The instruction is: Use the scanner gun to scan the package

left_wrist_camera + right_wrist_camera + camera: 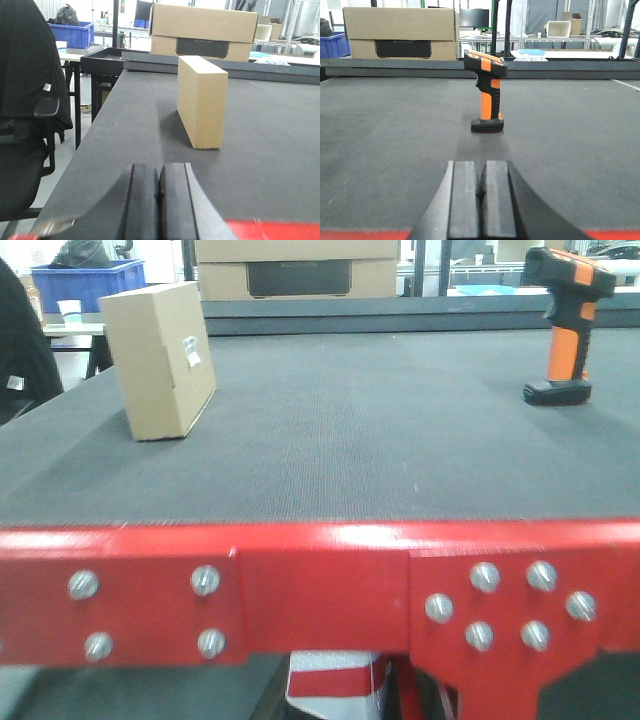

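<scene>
Package point(160, 360) on edge at far left, scanner gun point(565, 330) upright at far right.
My left gripper point(160, 175) and right gripper point(481, 172) sit near, both pinched closed and empty; I fear a nudge on approach topples the top-heavy gun or turns the label point(192, 350) away.

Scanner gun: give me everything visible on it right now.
The scanner gun is pistol-shaped and looks like plastic. It has a black head with an orange stripe on top, a bright orange handle with black edging, and a flat black base. It stands upright on that base on the dark textured table mat, far right in the front view. Only the mat touches it. The right gripper is shut, short of it. No cable shows.
</scene>
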Action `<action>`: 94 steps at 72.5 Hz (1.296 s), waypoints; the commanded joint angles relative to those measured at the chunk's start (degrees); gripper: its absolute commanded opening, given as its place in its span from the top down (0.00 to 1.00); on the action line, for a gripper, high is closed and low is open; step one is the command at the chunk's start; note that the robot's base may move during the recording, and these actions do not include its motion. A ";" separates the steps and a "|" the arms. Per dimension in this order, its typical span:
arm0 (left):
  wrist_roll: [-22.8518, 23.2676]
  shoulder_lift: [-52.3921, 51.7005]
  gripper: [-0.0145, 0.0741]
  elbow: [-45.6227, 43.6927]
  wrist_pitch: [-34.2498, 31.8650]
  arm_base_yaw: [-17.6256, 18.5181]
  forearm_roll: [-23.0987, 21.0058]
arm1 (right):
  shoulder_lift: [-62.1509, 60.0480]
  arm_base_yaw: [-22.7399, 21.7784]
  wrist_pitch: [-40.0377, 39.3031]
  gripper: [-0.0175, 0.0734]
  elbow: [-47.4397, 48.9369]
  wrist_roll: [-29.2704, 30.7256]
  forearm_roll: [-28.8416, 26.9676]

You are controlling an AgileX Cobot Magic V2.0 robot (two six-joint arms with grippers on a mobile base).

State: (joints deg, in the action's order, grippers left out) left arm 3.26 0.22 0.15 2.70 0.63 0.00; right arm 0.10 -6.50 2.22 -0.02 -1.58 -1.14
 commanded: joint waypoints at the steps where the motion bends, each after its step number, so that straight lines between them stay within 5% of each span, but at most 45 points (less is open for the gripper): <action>1: 0.01 -0.22 0.96 -0.15 -0.68 0.42 0.39 | -0.10 -0.14 -0.95 0.99 0.02 0.17 0.47; 94: 0.01 -0.22 0.96 -0.15 -0.68 0.31 0.39 | -0.10 -0.14 -0.95 0.99 0.02 0.17 0.47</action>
State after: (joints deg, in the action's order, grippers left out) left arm 3.26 0.22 0.15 2.70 0.63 0.00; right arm 0.10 -6.50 2.22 -0.02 -1.58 -1.14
